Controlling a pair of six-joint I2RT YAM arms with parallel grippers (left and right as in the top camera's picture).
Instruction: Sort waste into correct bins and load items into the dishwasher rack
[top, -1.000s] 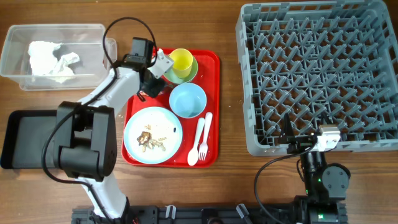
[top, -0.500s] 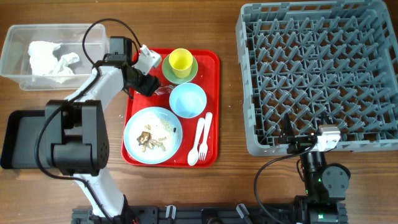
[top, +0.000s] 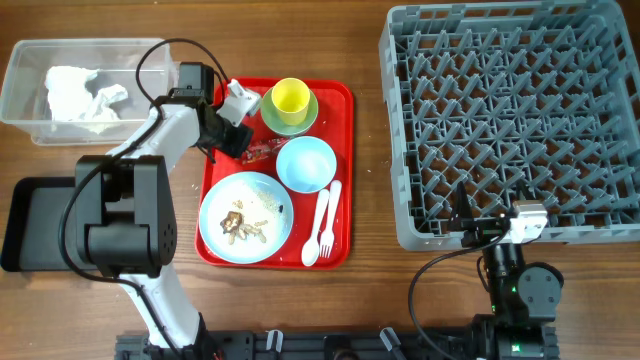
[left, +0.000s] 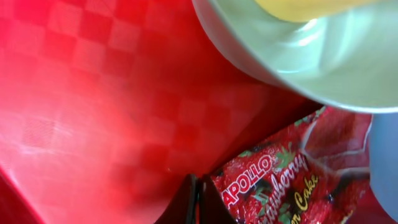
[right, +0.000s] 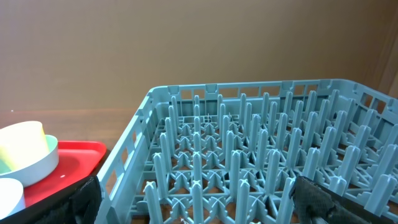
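The red-and-white wrapper (top: 262, 150) lies on the red serving tray between the pale green bowl (top: 311, 113) and the light blue bowl (top: 305, 163). My left gripper (top: 238, 137) is low over the tray just left of the wrapper. In the left wrist view its jaws (left: 199, 200) are shut, and the wrapper (left: 280, 180) lies against the right finger with nothing seen between the tips. The yellow cup (top: 290, 97) stands in the green bowl. The plate (top: 262, 232) holds food scraps (top: 238, 225). My right gripper (right: 199, 205) is open at the rack's (top: 510, 120) front edge.
The clear tub (top: 30, 60) at the far left holds white napkins (top: 80, 95). The black tray (top: 40, 215) lies in front of it. A white spoon (top: 314, 240) and fork (top: 329, 225) lie on the red tray (top: 340, 100) right of the plate.
My left gripper kept its fingers over the tray's left part. The wrapper now shows uncovered beside it. The right arm has not moved.
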